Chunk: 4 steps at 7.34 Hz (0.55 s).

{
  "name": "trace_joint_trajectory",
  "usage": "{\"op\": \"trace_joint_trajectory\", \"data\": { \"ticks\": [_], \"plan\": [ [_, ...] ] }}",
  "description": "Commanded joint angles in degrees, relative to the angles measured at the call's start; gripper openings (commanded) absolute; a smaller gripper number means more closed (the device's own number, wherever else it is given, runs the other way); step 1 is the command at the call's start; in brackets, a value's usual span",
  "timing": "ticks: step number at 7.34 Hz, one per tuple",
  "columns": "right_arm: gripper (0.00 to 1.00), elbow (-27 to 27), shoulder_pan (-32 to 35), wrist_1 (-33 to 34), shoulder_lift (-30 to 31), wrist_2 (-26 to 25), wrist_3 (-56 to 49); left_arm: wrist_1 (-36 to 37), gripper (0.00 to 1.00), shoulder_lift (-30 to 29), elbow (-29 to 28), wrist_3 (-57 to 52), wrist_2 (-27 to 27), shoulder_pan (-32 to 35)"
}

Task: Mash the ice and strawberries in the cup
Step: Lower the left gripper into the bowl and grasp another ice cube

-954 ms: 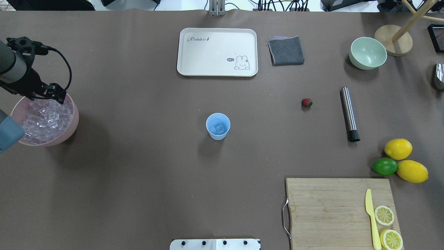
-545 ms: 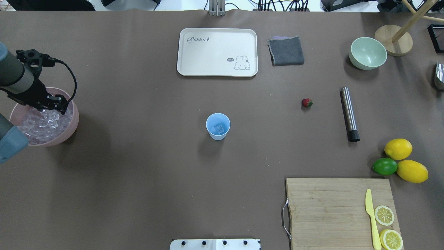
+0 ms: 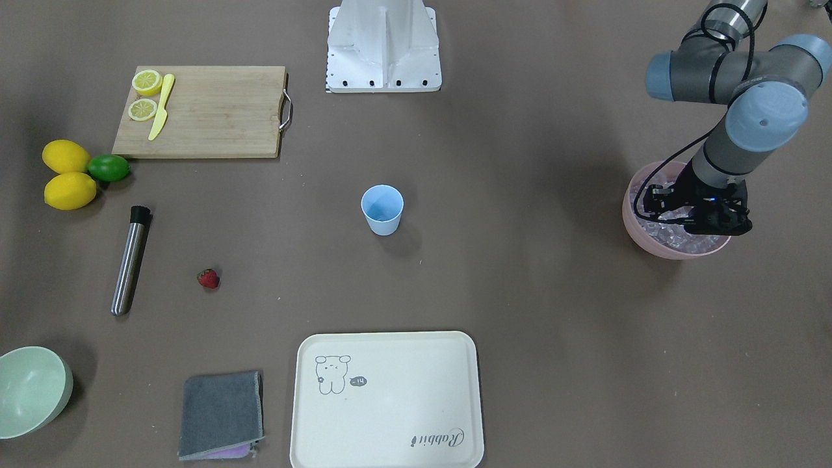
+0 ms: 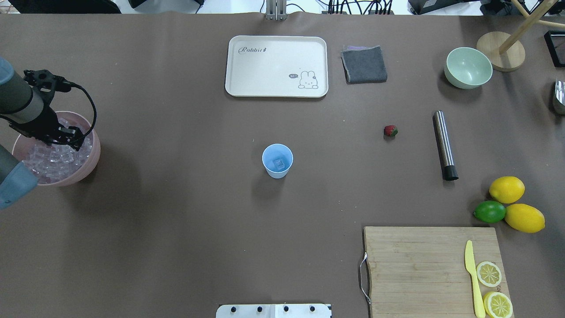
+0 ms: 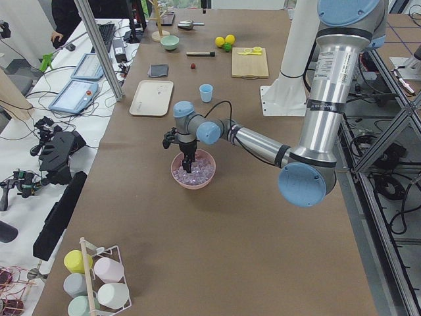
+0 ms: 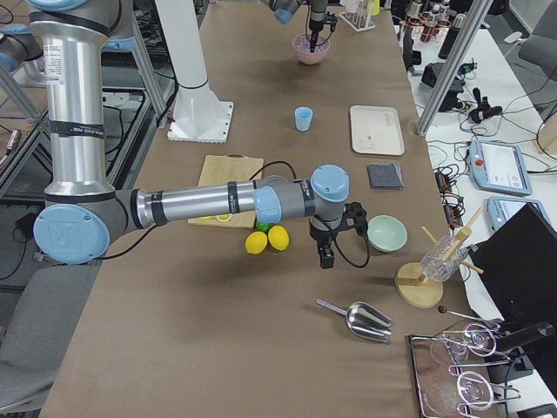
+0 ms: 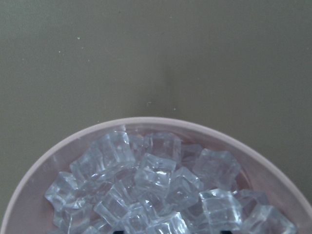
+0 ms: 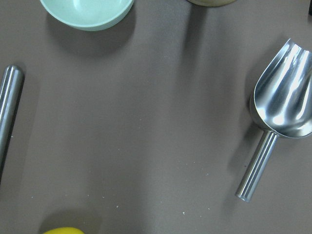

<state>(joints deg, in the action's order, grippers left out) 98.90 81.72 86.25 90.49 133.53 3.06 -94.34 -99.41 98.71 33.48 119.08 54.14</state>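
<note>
The light blue cup (image 4: 277,160) stands mid-table with one ice cube (image 4: 278,164) inside it. Far to its left, a pink bowl (image 4: 91,155) is heaped with ice (image 7: 156,175). My left gripper (image 4: 69,138) dips into that heap from above, and its two dark fingertips (image 7: 118,230) sit wide apart at the wrist view's bottom edge, so it is open. The red strawberry (image 4: 390,130) lies on the table right of the cup. My right gripper (image 6: 325,259) hangs near the lemons and shows only in the exterior right view, so I cannot tell its state.
A steel muddler (image 4: 443,145) lies right of the strawberry. A cream tray (image 4: 276,66), grey cloth (image 4: 364,64) and pale green bowl (image 4: 468,67) sit at the back. Lemons (image 4: 506,189), a lime (image 4: 489,211) and a cutting board (image 4: 415,265) are near right. A steel scoop (image 8: 282,107) lies under the right wrist.
My left gripper has come down and toward the near side, from above the bowl's far rim into the ice. Nothing else moved.
</note>
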Motion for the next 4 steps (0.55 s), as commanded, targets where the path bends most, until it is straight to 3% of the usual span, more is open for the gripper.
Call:
{"op": "trace_joint_trajectory", "data": {
  "ticks": [1, 3, 4],
  "plan": [
    [1.00, -0.11, -0.16, -0.03, -0.32, -0.02, 0.01, -0.14, 0.70, 0.00, -0.71, -0.09, 0.01, 0.00],
    [1.00, -0.11, -0.25, 0.06, -0.76, -0.02, 0.10, -0.05, 0.60, -0.08, -0.80, -0.09, 0.10, -0.09],
    [1.00, -0.11, -0.25, 0.06, -0.76, -0.02, 0.10, -0.05, 0.60, -0.08, -0.89, -0.09, 0.10, -0.09]
  ]
}}
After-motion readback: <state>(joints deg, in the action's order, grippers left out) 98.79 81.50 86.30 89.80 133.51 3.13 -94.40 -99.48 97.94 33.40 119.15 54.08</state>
